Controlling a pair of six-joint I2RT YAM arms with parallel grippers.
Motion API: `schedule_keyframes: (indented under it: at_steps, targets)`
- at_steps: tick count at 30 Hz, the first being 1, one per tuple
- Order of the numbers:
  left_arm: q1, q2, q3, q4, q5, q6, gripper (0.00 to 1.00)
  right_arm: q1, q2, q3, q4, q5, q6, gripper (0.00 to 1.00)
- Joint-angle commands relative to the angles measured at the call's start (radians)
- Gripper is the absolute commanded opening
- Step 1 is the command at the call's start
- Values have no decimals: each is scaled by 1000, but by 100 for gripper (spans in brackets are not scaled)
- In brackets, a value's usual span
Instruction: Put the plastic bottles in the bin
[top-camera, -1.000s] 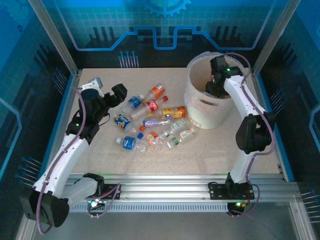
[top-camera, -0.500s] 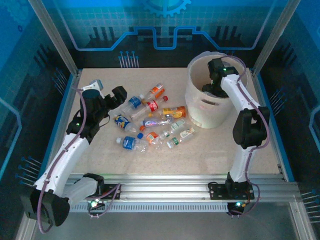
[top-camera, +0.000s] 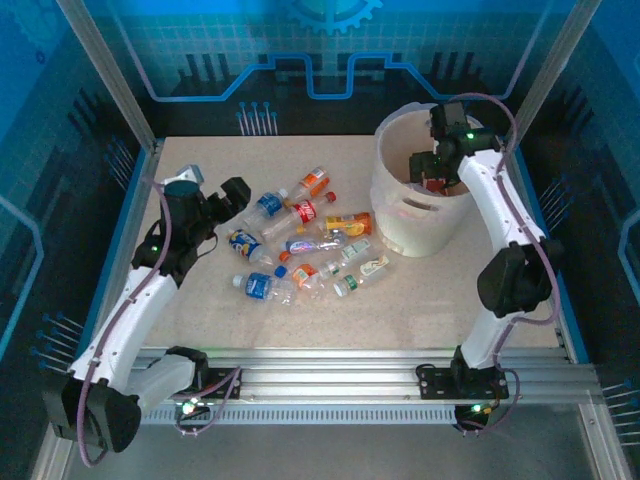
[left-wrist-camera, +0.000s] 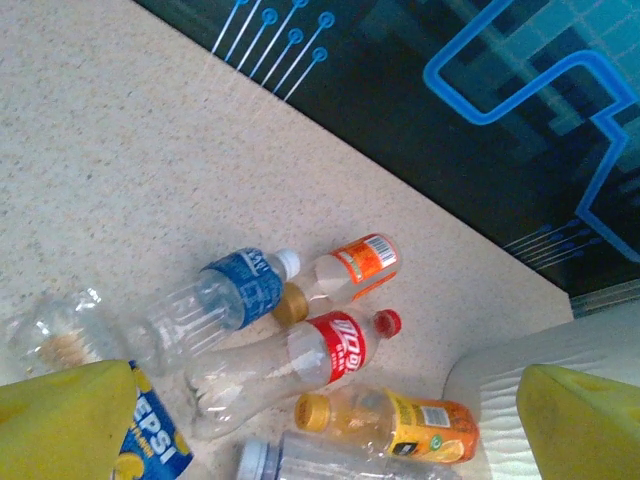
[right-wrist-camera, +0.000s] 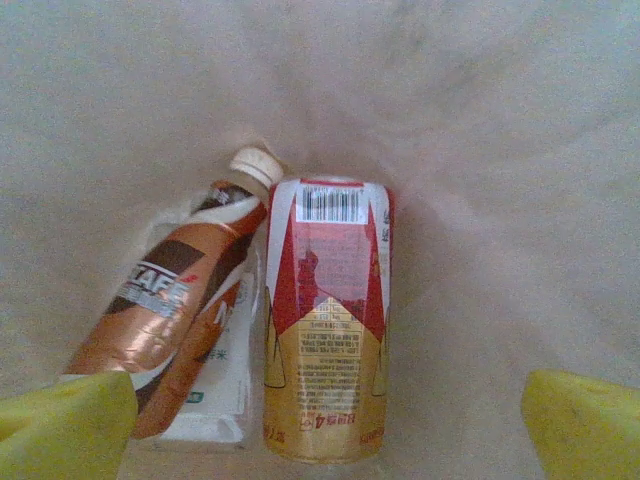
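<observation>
Bin (top-camera: 420, 225) holding red-gold can (right-wrist-camera: 325, 330) and brown bottle (right-wrist-camera: 165, 305), right gripper (right-wrist-camera: 320, 425) wide, left gripper (left-wrist-camera: 320, 430) wide

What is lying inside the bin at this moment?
In the bin, on its floor, a red-and-gold can and a brown-labelled bottle with a pale cap lie side by side. A white item lies under the bottle, mostly covered, so I cannot identify it.

Bottles (top-camera: 300, 245) clustered on table (top-camera: 420, 300), left of bin (top-camera: 395, 215); can (right-wrist-camera: 325, 320) lying inside bin, bottle (right-wrist-camera: 170, 300) at its left.
</observation>
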Motion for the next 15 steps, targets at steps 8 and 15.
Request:
schedule_keyframes:
  at_steps: [8, 15]
  targets:
    - [8, -67, -42, -248, 4, -158, 99, 28, -209, 7, 24, -44, 31, 100]
    - [-1, -143, -148, -349, 24, -344, 99, 28, -301, -41, 70, -85, 50, 100]
